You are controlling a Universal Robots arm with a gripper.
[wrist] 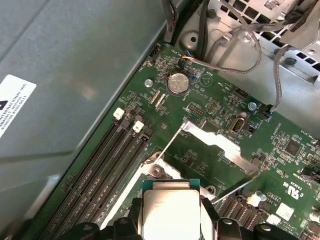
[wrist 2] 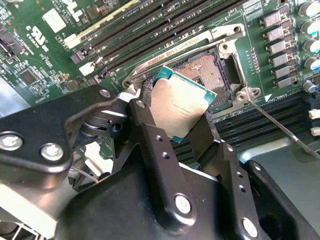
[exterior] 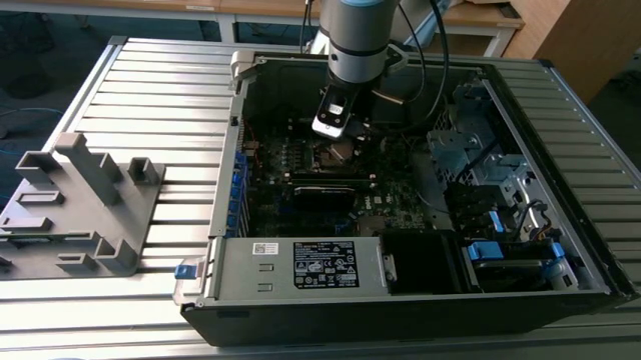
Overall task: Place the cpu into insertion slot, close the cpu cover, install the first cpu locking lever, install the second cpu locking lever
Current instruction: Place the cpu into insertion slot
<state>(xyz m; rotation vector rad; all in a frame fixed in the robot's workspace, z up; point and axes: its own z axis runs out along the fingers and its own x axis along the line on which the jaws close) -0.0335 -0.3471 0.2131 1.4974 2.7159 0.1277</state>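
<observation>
Access to the insertion slot [wrist 2: 212, 70] is free from above: cpu cover [wrist: 222, 146] is swung back off it, contacts bare. The cpu [wrist 2: 180, 107], tilted in the jaws, overlaps one side. One locking lever [wrist 2: 280, 129] sticks out from the slot's corner, a second lever [wrist: 169, 144] is raised beside the cover. Black cables [exterior: 419, 67] hang close to the arm [exterior: 356, 37]. The bay is boxed in by the case wall [exterior: 233, 142] on the exterior view's left, the drive cage [exterior: 481, 150] on its right, and the power supply [exterior: 300, 264].

Slatted aluminium table [exterior: 150, 82], with ribs running across the exterior view from left to right. Open PC case [exterior: 401, 319] lies on its side directly on the slats. Grey moulded fixture [exterior: 75, 210] also sits on the table, off the case's side toward the exterior view's left, clear gap between them.
</observation>
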